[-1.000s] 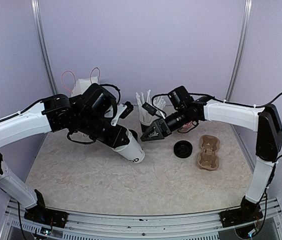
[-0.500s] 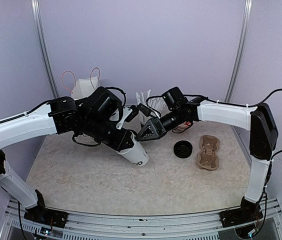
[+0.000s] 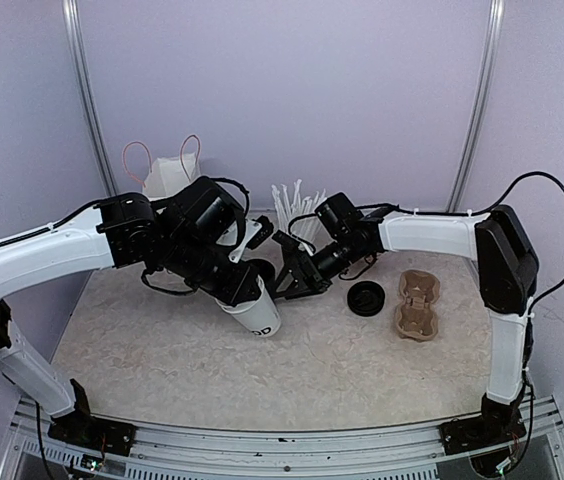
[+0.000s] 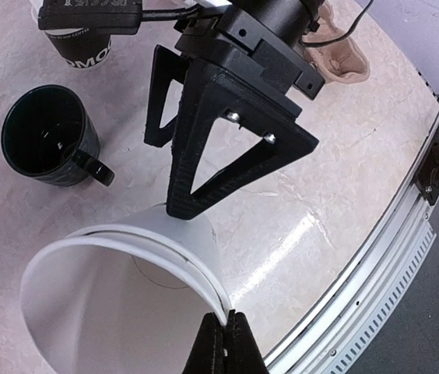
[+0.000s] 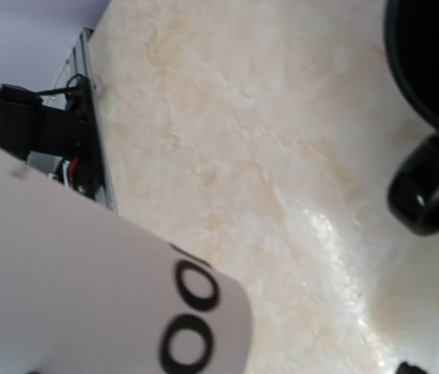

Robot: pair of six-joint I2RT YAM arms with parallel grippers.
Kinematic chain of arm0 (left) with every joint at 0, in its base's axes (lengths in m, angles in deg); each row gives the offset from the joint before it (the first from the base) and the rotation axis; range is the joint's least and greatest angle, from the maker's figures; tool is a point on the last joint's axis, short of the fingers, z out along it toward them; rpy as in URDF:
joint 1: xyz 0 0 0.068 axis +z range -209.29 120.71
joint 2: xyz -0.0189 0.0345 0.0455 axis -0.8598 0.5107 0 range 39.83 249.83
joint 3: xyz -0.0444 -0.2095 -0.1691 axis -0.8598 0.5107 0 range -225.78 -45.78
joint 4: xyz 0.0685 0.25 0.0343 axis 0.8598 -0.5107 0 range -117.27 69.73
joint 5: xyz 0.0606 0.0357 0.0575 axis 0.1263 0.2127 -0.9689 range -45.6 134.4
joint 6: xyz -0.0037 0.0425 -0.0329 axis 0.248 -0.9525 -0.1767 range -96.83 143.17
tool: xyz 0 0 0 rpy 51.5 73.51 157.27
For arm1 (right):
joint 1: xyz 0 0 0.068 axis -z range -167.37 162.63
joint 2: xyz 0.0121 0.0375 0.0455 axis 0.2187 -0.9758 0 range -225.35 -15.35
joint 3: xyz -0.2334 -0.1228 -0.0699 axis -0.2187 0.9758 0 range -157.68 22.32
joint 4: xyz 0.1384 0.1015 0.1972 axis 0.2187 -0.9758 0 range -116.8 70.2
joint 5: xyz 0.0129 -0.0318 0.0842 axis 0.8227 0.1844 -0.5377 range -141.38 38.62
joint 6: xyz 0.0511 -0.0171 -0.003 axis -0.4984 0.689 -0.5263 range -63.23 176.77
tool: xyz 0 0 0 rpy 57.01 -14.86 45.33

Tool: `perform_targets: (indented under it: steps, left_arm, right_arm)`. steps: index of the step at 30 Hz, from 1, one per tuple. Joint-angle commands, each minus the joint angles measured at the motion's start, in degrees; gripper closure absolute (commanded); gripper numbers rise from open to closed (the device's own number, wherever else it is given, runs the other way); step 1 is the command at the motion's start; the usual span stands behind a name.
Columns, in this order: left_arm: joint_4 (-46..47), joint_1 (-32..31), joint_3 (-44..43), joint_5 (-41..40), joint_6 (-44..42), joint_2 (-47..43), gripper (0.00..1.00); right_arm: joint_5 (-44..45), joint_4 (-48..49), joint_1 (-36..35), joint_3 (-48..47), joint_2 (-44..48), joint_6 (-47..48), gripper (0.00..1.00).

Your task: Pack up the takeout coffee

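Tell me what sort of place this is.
Probably a robot test cell staged as a coffee counter: plain lavender walls, a metal rail along the near edge, plus a white paper cup, a pulp cup carrier and straws.

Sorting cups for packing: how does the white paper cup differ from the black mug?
The white paper cup is tilted, pinched at its rim by the left gripper; the black mug stands on the table. The mug has a handle; the cup has none. Both are lidless.
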Motion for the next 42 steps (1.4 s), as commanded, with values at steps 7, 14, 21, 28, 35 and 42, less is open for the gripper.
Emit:
perform_targets:
  steps: [7,14,21,28,35,42]
  left_arm:
    - [2.1,-0.5,1.3,-4.1,-0.3,1.3,1.0]
    - [2.9,-0.5,1.6,-3.8,-1.0,2.2,1.0]
    - [4.7,-0.5,1.7,-2.2,-0.9,2.0,1.0]
    - [5.6,-0.9,1.6,-1.7,-0.8,1.8,1.0]
    - [6.1,-0.9,1.6,-2.3,-0.6,1.2,1.0]
    - [5.6,-0.9,2.3,-3.0,-0.1,1.0,1.0]
  right_arm:
    - [-6.6,-0.1,0.3,-0.2,1.8,3.0,0.0]
    - [-17.2,7.3,0.4,3.4,4.2,-2.0,0.01]
    - [-14.2,6.7,0.1,2.4,2.5,-2.7,0.01]
    - [-12.6,5.7,-1.0,-0.2,-0.1,-3.8,0.01]
    - [-0.8,1.5,-1.0,0.1,-2.0,-3.4,0.03]
    - [1.3,0.9,-1.0,-0.1,-3.3,-3.4,0.05]
